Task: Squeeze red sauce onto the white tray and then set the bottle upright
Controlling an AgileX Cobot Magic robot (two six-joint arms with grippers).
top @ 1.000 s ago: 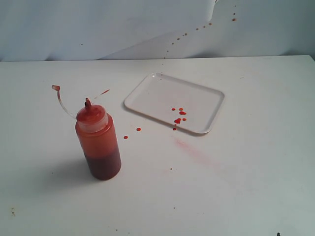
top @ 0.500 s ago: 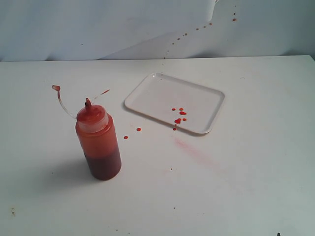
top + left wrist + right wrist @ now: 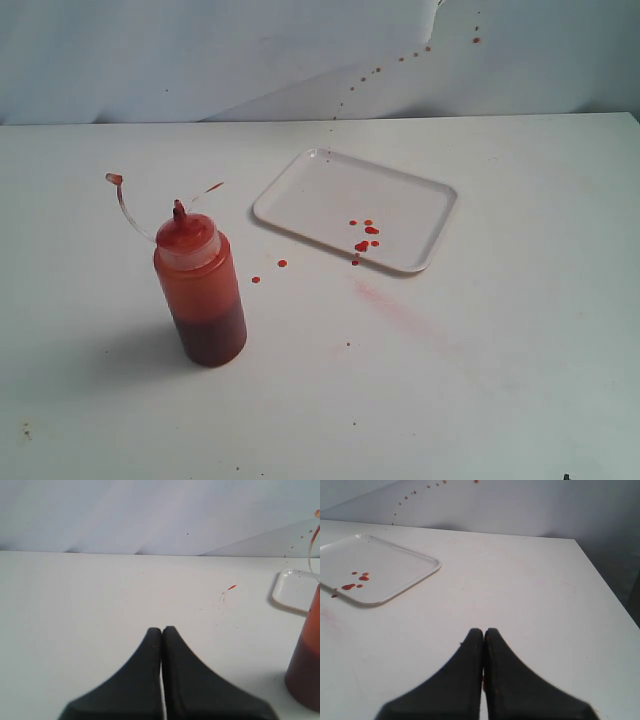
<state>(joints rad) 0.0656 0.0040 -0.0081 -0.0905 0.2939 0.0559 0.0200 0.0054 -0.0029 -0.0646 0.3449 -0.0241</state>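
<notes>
Exterior view: bottle point(image 3: 200, 290) upright, sauce drops point(image 3: 281, 263) between it and white tray point(image 3: 320, 190); left fingers point(image 3: 140, 680), right fingers point(image 3: 460, 680) clenched empty.

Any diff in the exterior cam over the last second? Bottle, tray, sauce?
Nothing visibly changed. The bottle stands upright in the same spot beside the white tray, cap off its nozzle as before, and the red sauce drops on the tray look the same.
</notes>
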